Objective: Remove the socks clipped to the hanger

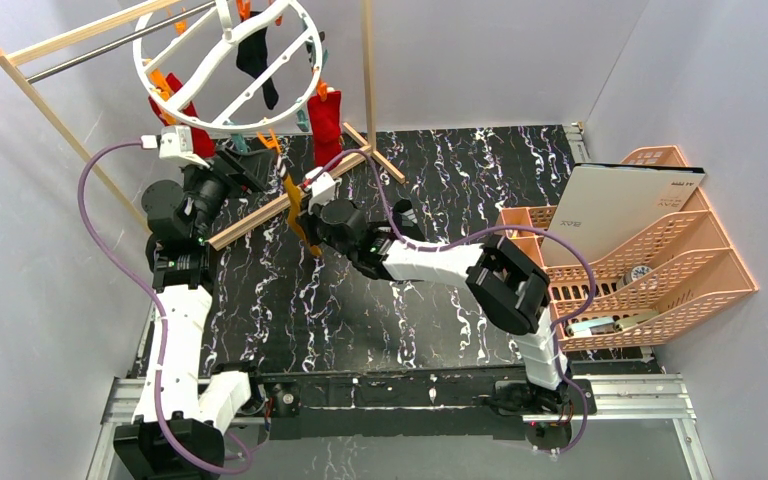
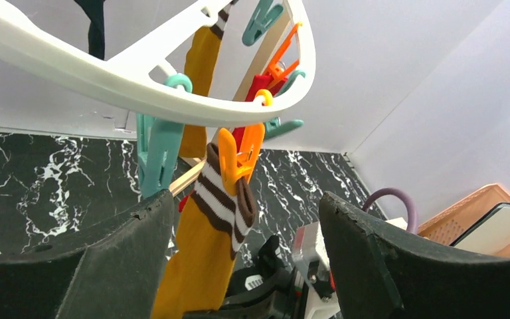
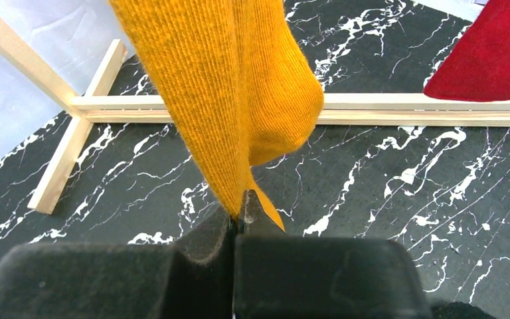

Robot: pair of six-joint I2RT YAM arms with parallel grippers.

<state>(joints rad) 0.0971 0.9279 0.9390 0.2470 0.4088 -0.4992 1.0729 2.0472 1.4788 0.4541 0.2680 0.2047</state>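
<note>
Near far-left corner: right gripper [image 3: 242, 214] clamped on mustard sock [image 3: 226, 86], left gripper [image 2: 242, 222] spread apart; risks dragging hanger [image 2: 73, 65] askew against unyielding orange clip [image 2: 239, 156].

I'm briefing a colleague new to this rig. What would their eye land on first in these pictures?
The mustard sock dominates: it hangs from an orange clip on the round white hanger at the far left, its lower end pinched in the shut right gripper. The open left gripper points at that clip; a red sock and a black sock hang nearby.
</note>
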